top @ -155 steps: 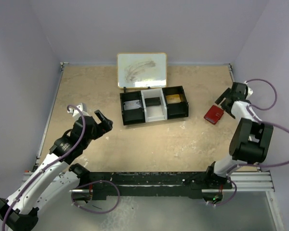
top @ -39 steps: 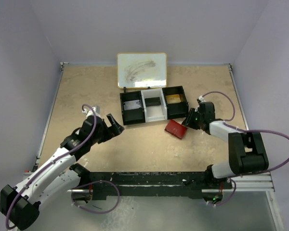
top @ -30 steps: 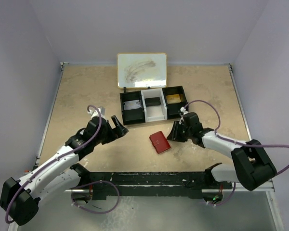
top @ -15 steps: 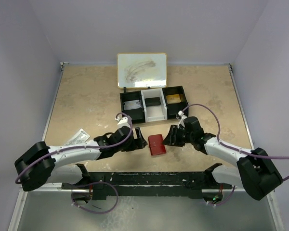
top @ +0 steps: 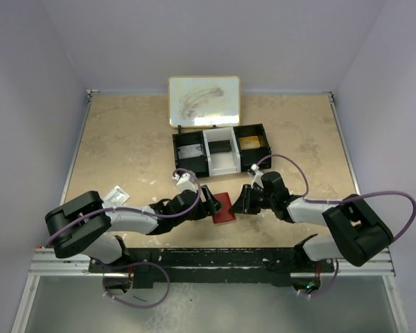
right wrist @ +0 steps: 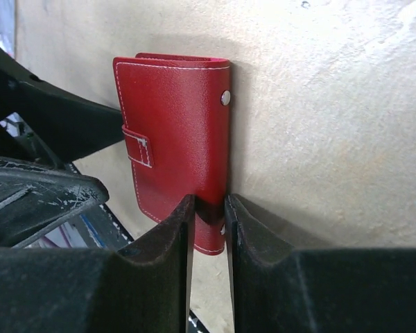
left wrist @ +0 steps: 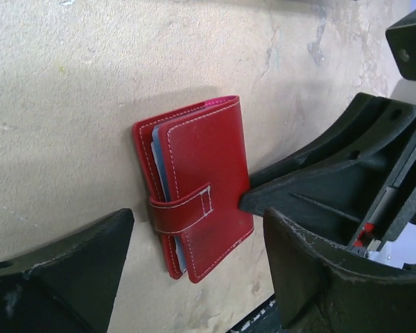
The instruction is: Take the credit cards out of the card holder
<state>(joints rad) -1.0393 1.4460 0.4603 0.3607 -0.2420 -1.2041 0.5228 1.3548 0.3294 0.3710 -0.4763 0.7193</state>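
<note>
Right jaws: nearly together, clamped on one long edge of the red card holder (right wrist: 173,139). The two black fingers (right wrist: 159,270) pinch that edge at the lower centre of the right wrist view.
Left jaws: wide apart, holding nothing. Their fingers (left wrist: 55,277) fill the lower corners of the left wrist view, with the card holder between them and just ahead.
Card holder: closed, strap across its open side, pale blue sleeves showing at that side. It is on the table (top: 125,139), at the centre of the overhead view, just below the black tray (top: 267,151).
Change: five seconds ago it lay at the right of the frame beside the right arm. It has since come to the middle. In the last half second the left arm has closed in from the left.
Further out: a whiteboard (top: 204,101) at the top of the frame and a small white packet (top: 116,195) at the left.
</note>
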